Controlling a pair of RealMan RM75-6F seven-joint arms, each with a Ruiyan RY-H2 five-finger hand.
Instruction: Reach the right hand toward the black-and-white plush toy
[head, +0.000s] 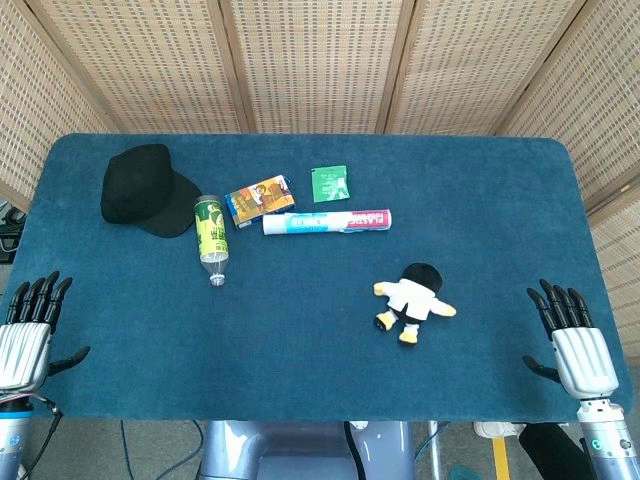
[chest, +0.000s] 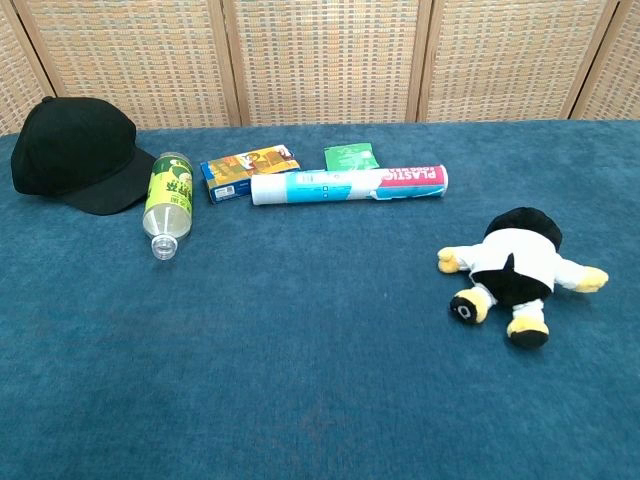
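The black-and-white plush toy (head: 414, 300) (chest: 518, 268) with yellow feet lies face down on the blue table, right of centre. My right hand (head: 572, 340) hovers above the table's front right edge, fingers spread and holding nothing, well to the right of the toy. My left hand (head: 30, 330) hovers above the front left edge, fingers apart and empty. Neither hand shows in the chest view.
A black cap (head: 145, 187) (chest: 75, 156) lies at the back left. Beside it are a lying plastic bottle (head: 211, 237) (chest: 168, 200), a small colourful box (head: 260, 199) (chest: 248, 171), a green packet (head: 329, 183) (chest: 351, 156) and a rolled tube (head: 327, 222) (chest: 348, 185).
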